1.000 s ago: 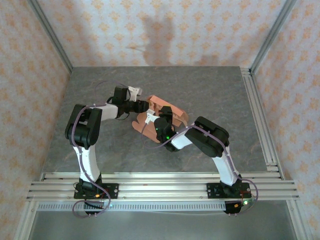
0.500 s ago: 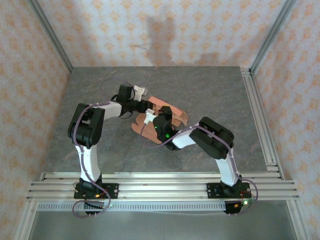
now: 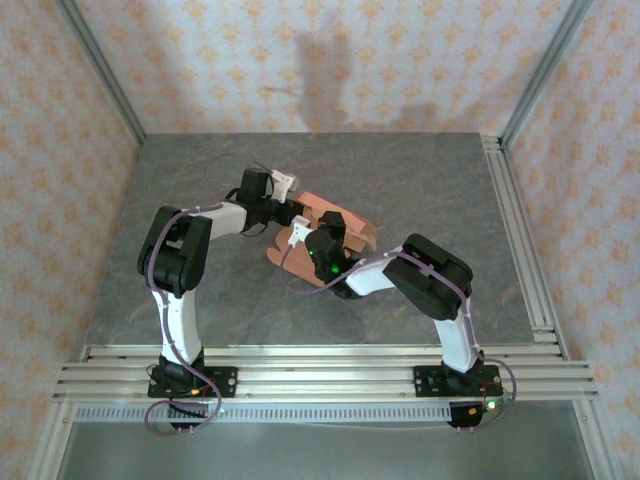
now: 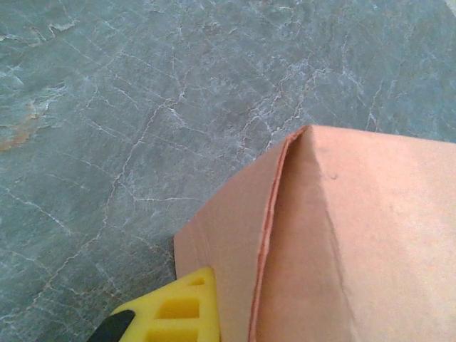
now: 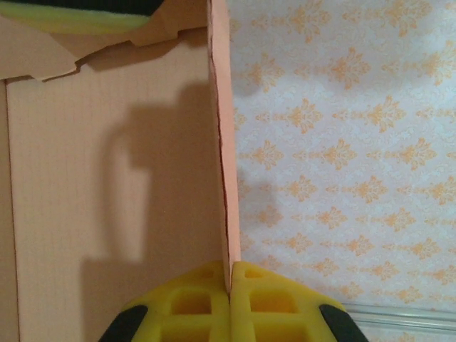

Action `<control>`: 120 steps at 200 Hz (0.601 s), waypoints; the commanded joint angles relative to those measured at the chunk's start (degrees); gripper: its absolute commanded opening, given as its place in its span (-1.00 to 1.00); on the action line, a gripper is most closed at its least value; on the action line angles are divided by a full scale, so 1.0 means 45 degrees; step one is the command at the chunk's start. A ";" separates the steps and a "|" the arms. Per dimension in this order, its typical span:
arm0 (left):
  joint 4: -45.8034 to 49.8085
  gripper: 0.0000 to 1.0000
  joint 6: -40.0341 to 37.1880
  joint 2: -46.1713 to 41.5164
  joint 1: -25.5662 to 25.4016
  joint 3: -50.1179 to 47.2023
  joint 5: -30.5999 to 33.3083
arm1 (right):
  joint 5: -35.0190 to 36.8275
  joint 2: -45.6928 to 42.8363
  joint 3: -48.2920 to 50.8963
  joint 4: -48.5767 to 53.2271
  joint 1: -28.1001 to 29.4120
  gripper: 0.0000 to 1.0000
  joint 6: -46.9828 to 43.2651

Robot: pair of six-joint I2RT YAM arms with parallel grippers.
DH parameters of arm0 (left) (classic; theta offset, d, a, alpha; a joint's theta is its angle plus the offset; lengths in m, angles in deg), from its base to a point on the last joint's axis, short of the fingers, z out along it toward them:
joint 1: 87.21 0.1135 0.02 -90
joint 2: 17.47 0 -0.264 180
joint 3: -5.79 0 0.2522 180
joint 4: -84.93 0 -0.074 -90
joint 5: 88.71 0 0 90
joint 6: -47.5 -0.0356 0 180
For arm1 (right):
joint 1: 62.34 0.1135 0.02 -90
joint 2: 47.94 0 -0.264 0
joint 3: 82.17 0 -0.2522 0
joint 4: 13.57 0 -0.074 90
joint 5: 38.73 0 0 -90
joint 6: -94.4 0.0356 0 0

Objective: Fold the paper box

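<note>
The paper box (image 3: 345, 222) is salmon-orange card, partly folded, in the middle of the grey table (image 3: 420, 180). My left gripper (image 3: 291, 212) reaches in from the left and is shut on the box's left wall (image 4: 235, 235). One yellow finger (image 4: 178, 313) presses the card's outer face; the other finger is hidden behind the card. My right gripper (image 5: 230, 274) comes from the near side and is shut on the edge of an upright wall (image 5: 222, 157), its two yellow pads pinching the thin card. The box floor (image 5: 107, 214) lies left of that wall.
Patterned walls (image 3: 330, 60) close in the back and sides. An aluminium rail (image 3: 520, 230) runs along the table's right edge, and more rails (image 3: 320, 365) cross the front by the arm bases. Bare stone surface (image 4: 107, 107) lies left of the box.
My left gripper has moved right, up to the box, and has closed on its left wall. The right gripper has kept its pinch and hardly moved.
</note>
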 commanded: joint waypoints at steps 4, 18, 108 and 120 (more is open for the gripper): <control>0.0199 -0.93 0.0115 -0.0409 -0.0181 -0.0166 0.0522 | -0.0694 -0.0208 0.0162 0.1206 0.0317 -0.93 0.0913; 0.0210 -0.96 0.0086 -0.0468 -0.0214 -0.0179 0.0773 | -0.1374 -0.0848 -0.0004 0.4009 0.0347 -0.43 0.2701; -0.0414 -0.97 0.0106 -0.1084 -0.0494 -0.0937 0.2302 | -0.8930 -0.5715 -0.0163 1.2182 0.0337 0.99 1.3201; -0.0391 -0.97 0.0067 -0.1514 -0.0615 -0.1055 0.2545 | -0.9380 -0.6250 -0.0036 1.2073 0.0327 1.00 1.4054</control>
